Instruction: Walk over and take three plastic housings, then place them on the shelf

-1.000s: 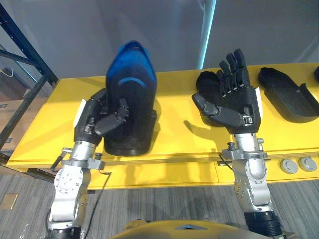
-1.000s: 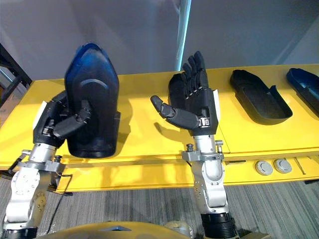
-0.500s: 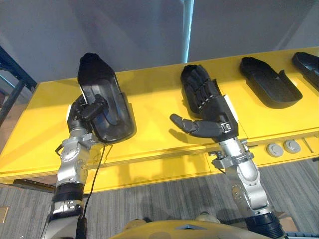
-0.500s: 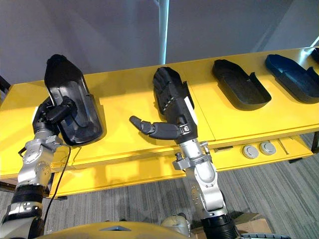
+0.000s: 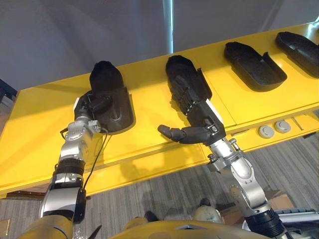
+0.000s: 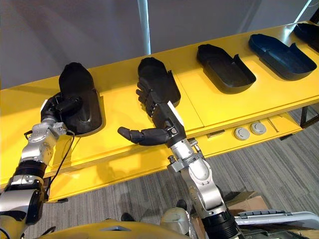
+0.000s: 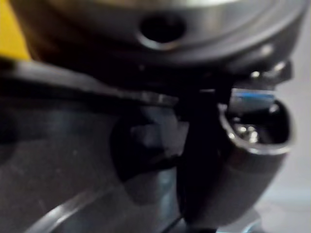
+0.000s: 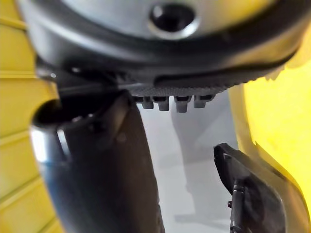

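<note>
Five housings lie in a row on the yellow counter (image 5: 45,124). At the centre left of the frame, your left hand (image 5: 90,106) has its fingers and thumb curled on the left edge of the leftmost housing (image 5: 113,94), which lies on the counter. Your right hand (image 5: 201,112) is over the near end of the second housing (image 5: 179,67), fingers straight and thumb spread to the left. Whether it touches, I cannot tell. The third housing (image 5: 251,67) and fourth housing (image 5: 304,45) lie at the upper right.
</note>
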`<state>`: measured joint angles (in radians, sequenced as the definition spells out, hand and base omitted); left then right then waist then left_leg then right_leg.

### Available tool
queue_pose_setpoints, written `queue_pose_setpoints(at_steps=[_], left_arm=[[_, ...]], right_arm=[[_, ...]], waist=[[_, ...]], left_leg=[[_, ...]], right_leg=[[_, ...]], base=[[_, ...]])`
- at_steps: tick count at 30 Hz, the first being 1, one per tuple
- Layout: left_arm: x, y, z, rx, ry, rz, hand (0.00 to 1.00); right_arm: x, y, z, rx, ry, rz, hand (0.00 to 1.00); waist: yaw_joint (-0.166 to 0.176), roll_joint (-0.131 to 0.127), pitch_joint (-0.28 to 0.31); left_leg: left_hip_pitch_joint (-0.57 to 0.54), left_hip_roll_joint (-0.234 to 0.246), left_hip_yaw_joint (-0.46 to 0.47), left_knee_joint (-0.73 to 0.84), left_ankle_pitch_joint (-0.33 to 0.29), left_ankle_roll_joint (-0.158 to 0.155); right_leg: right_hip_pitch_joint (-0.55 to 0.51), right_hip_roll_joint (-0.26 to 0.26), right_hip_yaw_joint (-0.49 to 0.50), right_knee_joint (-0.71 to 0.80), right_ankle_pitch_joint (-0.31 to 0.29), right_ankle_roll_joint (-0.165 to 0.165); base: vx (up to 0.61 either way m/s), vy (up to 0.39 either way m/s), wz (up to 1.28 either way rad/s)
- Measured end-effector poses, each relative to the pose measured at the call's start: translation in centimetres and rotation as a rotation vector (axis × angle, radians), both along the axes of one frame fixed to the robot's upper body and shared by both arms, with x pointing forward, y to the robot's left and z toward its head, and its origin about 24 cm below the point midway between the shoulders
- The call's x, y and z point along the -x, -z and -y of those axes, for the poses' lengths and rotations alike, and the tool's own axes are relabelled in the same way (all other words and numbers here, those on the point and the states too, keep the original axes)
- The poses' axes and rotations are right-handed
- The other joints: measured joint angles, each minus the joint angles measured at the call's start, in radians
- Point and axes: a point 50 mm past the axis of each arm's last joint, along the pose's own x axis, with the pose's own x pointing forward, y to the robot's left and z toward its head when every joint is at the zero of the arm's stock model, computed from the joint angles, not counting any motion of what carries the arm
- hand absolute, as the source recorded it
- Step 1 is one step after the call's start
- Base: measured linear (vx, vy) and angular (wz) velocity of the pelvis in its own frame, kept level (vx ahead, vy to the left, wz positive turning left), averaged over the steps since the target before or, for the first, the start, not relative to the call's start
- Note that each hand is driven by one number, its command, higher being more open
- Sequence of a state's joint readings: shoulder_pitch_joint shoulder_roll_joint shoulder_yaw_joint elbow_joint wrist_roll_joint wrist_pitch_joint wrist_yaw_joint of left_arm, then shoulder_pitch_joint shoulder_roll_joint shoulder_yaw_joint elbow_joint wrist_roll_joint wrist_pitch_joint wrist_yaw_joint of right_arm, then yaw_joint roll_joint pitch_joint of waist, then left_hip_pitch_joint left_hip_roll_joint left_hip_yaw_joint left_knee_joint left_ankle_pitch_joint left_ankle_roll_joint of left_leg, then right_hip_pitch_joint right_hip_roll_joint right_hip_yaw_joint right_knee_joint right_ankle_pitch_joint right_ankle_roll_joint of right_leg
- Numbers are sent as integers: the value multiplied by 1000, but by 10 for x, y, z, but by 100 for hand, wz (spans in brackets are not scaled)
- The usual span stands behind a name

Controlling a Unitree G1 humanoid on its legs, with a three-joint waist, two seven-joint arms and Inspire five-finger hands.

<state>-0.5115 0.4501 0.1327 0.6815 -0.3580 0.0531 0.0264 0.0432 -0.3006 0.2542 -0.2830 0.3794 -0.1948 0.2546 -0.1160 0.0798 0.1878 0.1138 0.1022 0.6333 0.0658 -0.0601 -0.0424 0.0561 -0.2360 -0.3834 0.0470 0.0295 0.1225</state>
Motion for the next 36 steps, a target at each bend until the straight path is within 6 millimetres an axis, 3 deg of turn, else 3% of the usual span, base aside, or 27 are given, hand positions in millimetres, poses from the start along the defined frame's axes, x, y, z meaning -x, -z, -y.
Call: queue_pose_setpoints(at_steps=[10,21,31,36], left_arm=[[-13,-13,-7,-52,-63,-124,100],[-32,-39,-1,-439,-119,-194,100],[-40,-61,3,-464,-148,-132,100],[-41,-68,6,-390,-179,-51,100]], right_arm=[[4,-4,-23,-9,-84,-13,100],[11,-3,-45,-60,-131,-44,100],[15,0,-50,-78,-143,-54,100],[21,8,-48,-73,-144,-88,100]], waist=[[-15,8,29],[-30,10,31],[-28,9,31],[-26,9,31]], left_leg=[[0,4,-1,0,12,6],[1,13,1,-2,20,2],[20,14,14,-7,20,2],[20,12,9,-18,27,0]], right_leg=[[1,4,2,1,5,-4],[-1,16,6,0,7,-8],[8,17,17,0,10,-11],[9,17,10,0,11,-13]], base=[[-55,1,0],[-7,0,0],[-8,1,-3],[-4,-1,3]])
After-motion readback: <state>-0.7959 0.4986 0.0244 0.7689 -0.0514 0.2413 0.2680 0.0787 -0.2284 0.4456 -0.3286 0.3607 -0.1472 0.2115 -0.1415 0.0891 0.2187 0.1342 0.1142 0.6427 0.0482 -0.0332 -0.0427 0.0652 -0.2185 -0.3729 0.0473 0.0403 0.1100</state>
